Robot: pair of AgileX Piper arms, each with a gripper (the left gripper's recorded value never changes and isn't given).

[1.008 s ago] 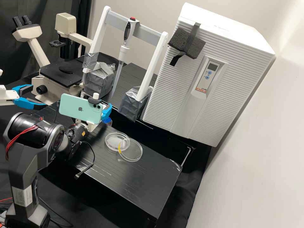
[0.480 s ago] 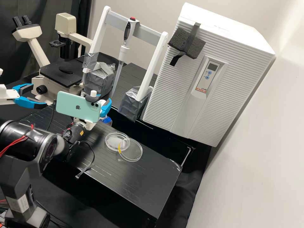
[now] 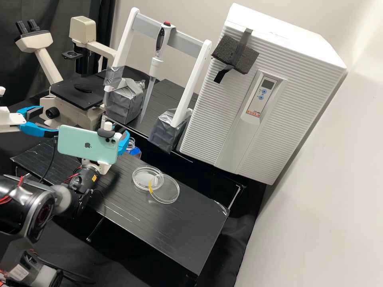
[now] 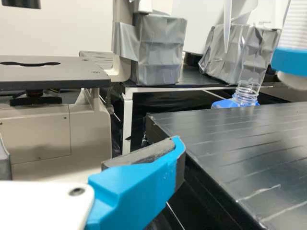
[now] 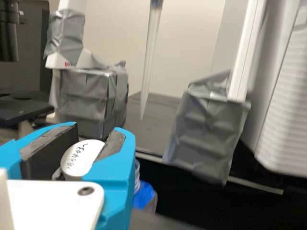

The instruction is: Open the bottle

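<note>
A clear bottle (image 3: 133,150) with a blue label stands at the far edge of the black bench (image 3: 171,223). Its bare threaded neck (image 4: 248,89) is uncovered. My right gripper (image 5: 85,146) is shut on a small white cap (image 5: 80,156) with handwriting on top, held just above and beside the bottle (image 5: 141,194). In the high view this gripper (image 3: 122,140) sits left of the bottle, behind a mint phone (image 3: 85,145) mounted on the arm. My left gripper (image 3: 44,121) hangs open at the left, off the bench's end; one of its blue fingers (image 4: 139,184) shows, with nothing held.
Two clear petri dishes (image 3: 147,177) (image 3: 164,189) lie mid-bench. Behind the bottle stand a pipette (image 3: 153,67) on a white stand with foil-wrapped feet (image 3: 123,97), a microscope (image 3: 68,95) and a large white ribbed machine (image 3: 259,91).
My right gripper has drawn back to the left with the cap, away from the bottle. The bottle's open neck has come into sight. The left gripper barely moved.
</note>
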